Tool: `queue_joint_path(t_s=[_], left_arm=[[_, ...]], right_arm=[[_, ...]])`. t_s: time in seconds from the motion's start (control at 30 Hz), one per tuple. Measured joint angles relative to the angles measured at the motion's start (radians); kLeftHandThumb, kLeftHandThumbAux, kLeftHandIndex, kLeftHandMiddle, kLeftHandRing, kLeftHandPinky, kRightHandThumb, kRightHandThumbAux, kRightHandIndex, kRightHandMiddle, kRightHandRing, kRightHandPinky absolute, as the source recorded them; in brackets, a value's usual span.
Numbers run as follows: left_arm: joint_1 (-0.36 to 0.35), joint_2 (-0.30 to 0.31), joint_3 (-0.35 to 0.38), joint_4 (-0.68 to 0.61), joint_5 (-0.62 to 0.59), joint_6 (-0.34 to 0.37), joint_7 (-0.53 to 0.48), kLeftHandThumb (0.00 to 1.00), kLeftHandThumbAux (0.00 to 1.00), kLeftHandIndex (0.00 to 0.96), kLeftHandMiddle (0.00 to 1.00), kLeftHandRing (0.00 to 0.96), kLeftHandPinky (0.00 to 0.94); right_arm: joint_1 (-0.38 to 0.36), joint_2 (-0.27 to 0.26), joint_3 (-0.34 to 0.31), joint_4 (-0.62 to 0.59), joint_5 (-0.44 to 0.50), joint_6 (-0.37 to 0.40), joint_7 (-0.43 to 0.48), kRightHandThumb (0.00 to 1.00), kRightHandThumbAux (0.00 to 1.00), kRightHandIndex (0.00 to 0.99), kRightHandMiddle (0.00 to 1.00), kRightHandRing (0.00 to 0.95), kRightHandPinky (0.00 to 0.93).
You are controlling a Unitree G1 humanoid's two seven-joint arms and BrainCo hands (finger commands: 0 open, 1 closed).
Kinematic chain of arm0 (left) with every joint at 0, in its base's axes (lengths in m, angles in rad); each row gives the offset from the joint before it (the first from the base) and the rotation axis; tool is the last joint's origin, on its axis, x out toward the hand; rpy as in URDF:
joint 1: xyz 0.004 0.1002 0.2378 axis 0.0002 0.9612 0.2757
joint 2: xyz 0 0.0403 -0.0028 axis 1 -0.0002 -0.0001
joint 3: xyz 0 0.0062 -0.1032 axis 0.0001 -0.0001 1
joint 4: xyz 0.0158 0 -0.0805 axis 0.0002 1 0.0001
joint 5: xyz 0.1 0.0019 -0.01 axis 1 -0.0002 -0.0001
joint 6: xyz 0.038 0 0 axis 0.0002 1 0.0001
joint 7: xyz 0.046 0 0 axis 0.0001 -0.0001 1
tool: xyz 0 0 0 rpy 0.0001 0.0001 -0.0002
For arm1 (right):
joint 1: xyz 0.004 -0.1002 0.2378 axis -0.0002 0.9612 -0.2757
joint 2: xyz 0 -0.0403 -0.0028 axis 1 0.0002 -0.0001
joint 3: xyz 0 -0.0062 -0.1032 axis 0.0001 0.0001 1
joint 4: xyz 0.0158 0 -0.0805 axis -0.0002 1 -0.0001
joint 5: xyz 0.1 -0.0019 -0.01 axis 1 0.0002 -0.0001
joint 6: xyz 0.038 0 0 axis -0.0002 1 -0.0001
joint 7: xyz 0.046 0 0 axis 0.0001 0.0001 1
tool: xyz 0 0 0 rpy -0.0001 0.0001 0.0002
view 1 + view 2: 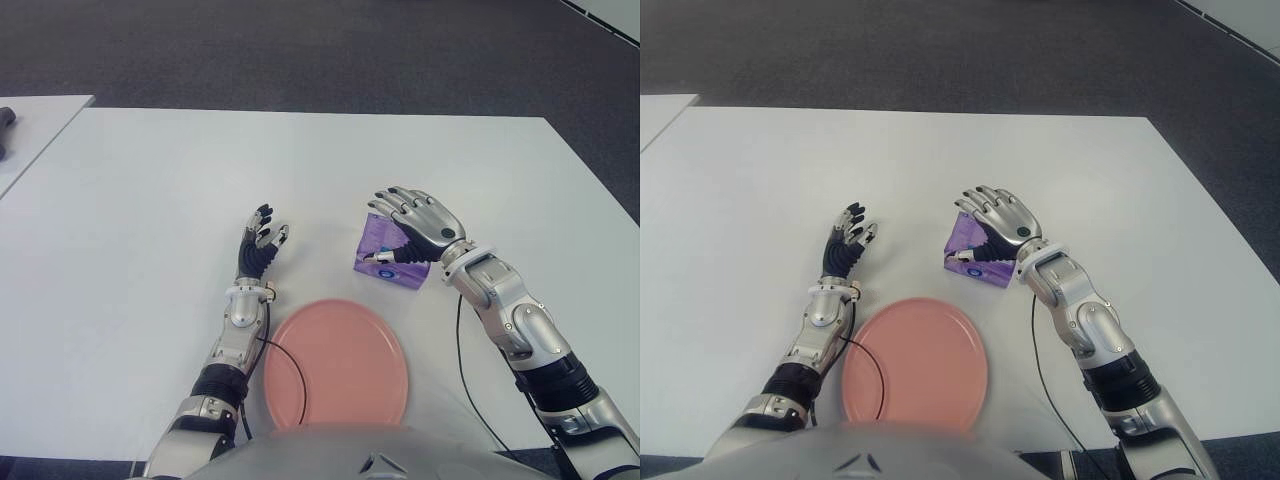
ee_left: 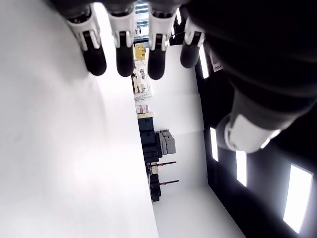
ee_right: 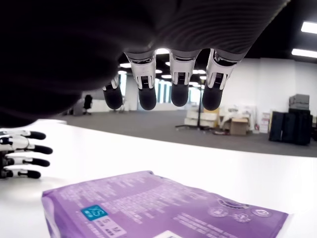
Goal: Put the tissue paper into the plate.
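Desk (image 1: 130,250) is plain white and wide, and the round flat pink plate (image 1: 335,365) sits at its near edge, so I'll place everything off that. Left of the plate and a bit farther out is the left hand (image 1: 258,247), palm side turned toward the middle, fingers (image 2: 125,52) straight and spread a little, nothing in them. Whether it touches the desk, I can't tell.

Beyond the plate, toward its right side and near the rim but not on it, lies the purple plastic-wrapped pack of tissue paper (image 1: 385,252), flat on the desk with a small blue label (image 3: 94,212) on its wrap. So it's not in the plate yet.

The right hand (image 1: 418,222) hangs over the pack from the right, palm down. Its fingers (image 3: 179,89) are extended above the wrapper with a clear gap under them in the wrist view, thumb down by the pack's near edge. No grip.
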Motion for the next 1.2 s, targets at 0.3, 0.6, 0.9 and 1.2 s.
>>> queue_joint_path(t_s=[0.3, 0.6, 0.9, 1.2], left_arm=[[0.003, 0.001, 0.001, -0.002, 0.001, 0.0, 0.004, 0.239, 0.605, 0.126, 0.157, 0.137, 0.147], [0.004, 0.001, 0.001, -0.004, 0.0, 0.0, 0.005, 0.256, 0.606, 0.133, 0.158, 0.138, 0.15], [0.005, 0.002, 0.0, -0.005, 0.0, -0.001, 0.005, 0.252, 0.605, 0.131, 0.157, 0.136, 0.146], [0.014, 0.006, 0.001, -0.014, 0.001, 0.0, 0.005, 0.252, 0.617, 0.137, 0.169, 0.147, 0.159]], right_arm=[[-0.006, -0.003, 0.02, 0.062, -0.039, -0.001, -0.006, 0.278, 0.187, 0.0, 0.0, 0.0, 0.0], [-0.028, 0.003, 0.069, 0.182, -0.087, -0.001, -0.041, 0.299, 0.182, 0.0, 0.0, 0.0, 0.0], [-0.072, 0.014, 0.112, 0.298, -0.122, 0.021, -0.105, 0.327, 0.168, 0.0, 0.0, 0.0, 0.0], [-0.079, 0.017, 0.14, 0.335, -0.131, 0.05, -0.151, 0.328, 0.161, 0.0, 0.0, 0.0, 0.0]])
